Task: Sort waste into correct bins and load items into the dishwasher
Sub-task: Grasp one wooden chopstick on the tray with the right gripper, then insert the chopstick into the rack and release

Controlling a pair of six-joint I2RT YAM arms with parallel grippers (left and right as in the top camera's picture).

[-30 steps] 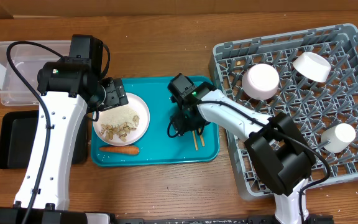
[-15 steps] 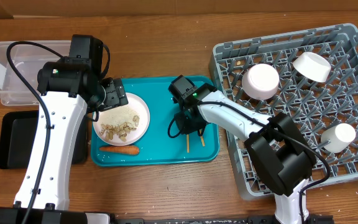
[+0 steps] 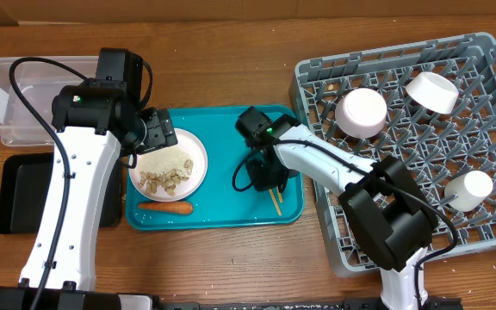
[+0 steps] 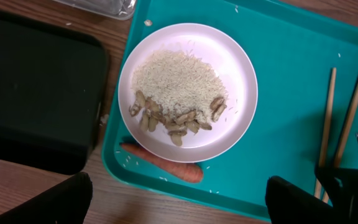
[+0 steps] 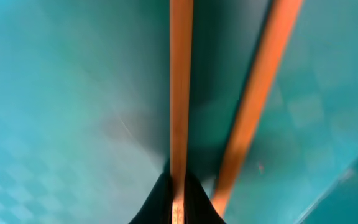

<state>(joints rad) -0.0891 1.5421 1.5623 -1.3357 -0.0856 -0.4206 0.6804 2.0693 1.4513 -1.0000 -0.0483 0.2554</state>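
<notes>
A white plate (image 3: 169, 165) of rice and peanuts (image 4: 173, 118) lies on the teal tray (image 3: 222, 138), with a carrot (image 3: 164, 207) just in front of it. My left gripper (image 4: 179, 200) hovers open high above the plate, holding nothing. Two wooden chopsticks (image 3: 275, 201) lie at the tray's right side. My right gripper (image 5: 178, 202) is down on the tray, shut on one chopstick (image 5: 180, 93). The other chopstick (image 5: 260, 93) lies free beside it to the right.
A grey dishwasher rack (image 3: 313, 73) at the right holds two white bowls (image 3: 362, 112) (image 3: 430, 90) and a white cup (image 3: 470, 188). A clear plastic bin (image 3: 24, 95) and a black bin (image 3: 15, 194) stand left of the tray.
My right gripper's jaws have closed onto one chopstick, and the chopsticks shifted slightly on the tray. The left arm has stayed still.
</notes>
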